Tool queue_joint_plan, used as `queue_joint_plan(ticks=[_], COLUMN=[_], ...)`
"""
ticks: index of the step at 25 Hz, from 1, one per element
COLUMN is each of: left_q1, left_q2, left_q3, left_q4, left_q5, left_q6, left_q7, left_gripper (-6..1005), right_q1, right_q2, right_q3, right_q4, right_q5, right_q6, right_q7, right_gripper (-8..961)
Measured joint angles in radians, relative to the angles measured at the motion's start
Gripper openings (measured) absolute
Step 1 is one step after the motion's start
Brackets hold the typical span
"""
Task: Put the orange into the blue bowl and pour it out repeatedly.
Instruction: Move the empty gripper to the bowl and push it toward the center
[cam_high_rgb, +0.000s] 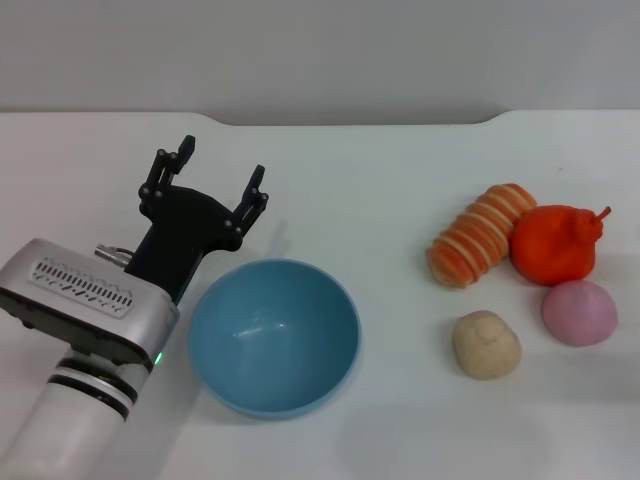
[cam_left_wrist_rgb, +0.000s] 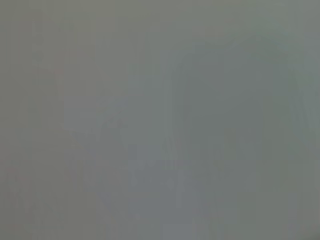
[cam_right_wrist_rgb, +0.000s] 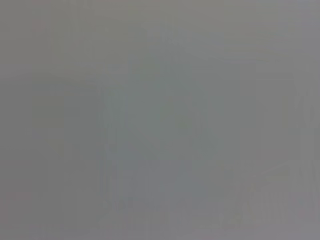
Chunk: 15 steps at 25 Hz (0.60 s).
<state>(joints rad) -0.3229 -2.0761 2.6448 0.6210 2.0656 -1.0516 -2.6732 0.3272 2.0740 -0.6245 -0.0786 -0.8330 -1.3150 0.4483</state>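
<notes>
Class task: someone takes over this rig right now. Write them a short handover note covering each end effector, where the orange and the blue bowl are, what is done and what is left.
Left end effector: open, empty, on the table's left side, just behind the bowl's left rim.
Right end effector: not in view.
Bowl: upright and empty, left of centre on the table.
Orange: on the table at the right, against the striped oblong, with a pink ball and a beige ball in front.
Done: nothing that shows; the orange is not in the bowl.
Left: pick up the orange, put it into the bowl, pour it out, repeat.
</notes>
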Motion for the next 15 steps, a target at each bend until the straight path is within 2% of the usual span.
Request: queue_joint_plan(ticks=[5, 15], left_q1=[0.0, -0.006], left_q2=[0.001, 0.001], left_q3=[0.001, 0.001], left_q4=[-0.001, -0.009], left_q5=[-0.003, -0.001], left_q6=[-0.001, -0.002], left_q7=[-0.001, 0.003], left_gripper=[792, 791], right_q1=[0.007, 0.005], right_q2=[-0.005, 0.002], right_q3=[-0.014, -0.006], right_q4=[-0.002, -0.005], right_q5=[-0.008, -0.002], right_q6=[0.022, 0.016], right_q7=[0.024, 0.002], right_gripper=[716, 716])
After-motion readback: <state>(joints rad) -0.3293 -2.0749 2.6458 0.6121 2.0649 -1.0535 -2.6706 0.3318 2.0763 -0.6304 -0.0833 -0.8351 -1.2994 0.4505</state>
